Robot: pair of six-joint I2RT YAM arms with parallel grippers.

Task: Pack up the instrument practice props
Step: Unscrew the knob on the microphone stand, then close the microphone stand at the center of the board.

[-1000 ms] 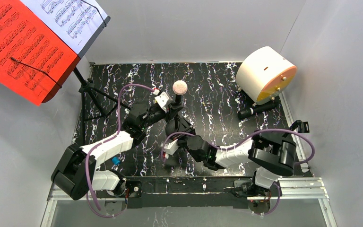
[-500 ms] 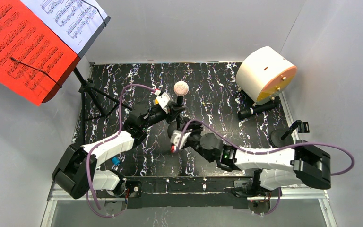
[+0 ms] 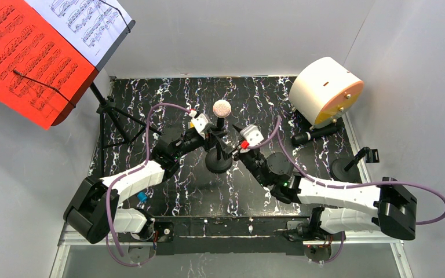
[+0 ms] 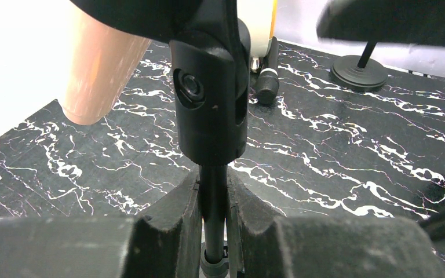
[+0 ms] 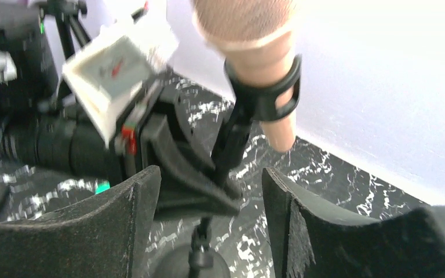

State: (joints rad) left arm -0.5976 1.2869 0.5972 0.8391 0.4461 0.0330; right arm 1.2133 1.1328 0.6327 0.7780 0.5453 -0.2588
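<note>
The beige-headed microphone (image 3: 221, 108) stands clipped on its black pole (image 4: 214, 202), above the round base (image 3: 218, 162). My left gripper (image 3: 213, 138) is shut on that pole just below the clip (image 4: 211, 110). My right gripper (image 3: 234, 149) is open just right of the pole, which shows ahead of its fingers (image 5: 229, 150) under the beige-headed microphone (image 5: 246, 20). A black microphone (image 3: 317, 133) lies at the right. The second round-based pole (image 3: 343, 169) stands near the right edge. The music rack (image 3: 113, 116) holds red (image 3: 23, 58) and white (image 3: 90, 23) sheets at the top left.
A big white cylinder with an orange face (image 3: 326, 92) sits at the back right, just behind the black microphone. Grey walls close in the marbled black table (image 3: 168, 95) on three sides. The rack's tripod legs spread over the back left corner.
My right arm swung from the front middle up to the right side of the pole, and its jaws opened wide. The left gripper kept its hold on the pole.
</note>
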